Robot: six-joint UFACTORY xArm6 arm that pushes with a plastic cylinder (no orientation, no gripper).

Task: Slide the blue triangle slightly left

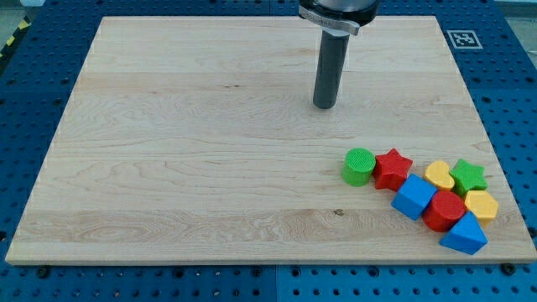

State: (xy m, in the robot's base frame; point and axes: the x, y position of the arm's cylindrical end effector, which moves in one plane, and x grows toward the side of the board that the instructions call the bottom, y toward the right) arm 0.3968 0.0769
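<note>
Wooden board (210, 168) sits on a blue pegboard bench (33, 50), with a small black-and-white marker tag (463, 39) at the board's top right corner.

My tip (325, 106) is down on the wood in the upper middle of the board, right of centre. It's a plain dark rod, no jaws, so nothing to open or close; it touches no block and has bare wood all around it.

All blocks are bunched at the view's lower right, well apart from my tip. Nearest is the green cylinder (358, 165), down and slightly right of the tip, at the left end of the bunch. Red star (393, 168) is touching its right side. Blue cube (414, 196) is just below-right of the star. Yellow heart-like block (439, 174) sits right of the star, with the green star (469, 175) beside it, furthest right in the top row. Red cylinder is pressed against the blue cube's right side; another yellow block (481, 205), exact shape unclear, is to its right under the green star.

Blue triangle (464, 234) is the lowest block, near the board's bottom right edge, tucked under the red block and the yellow one, apparently touching both.
</note>
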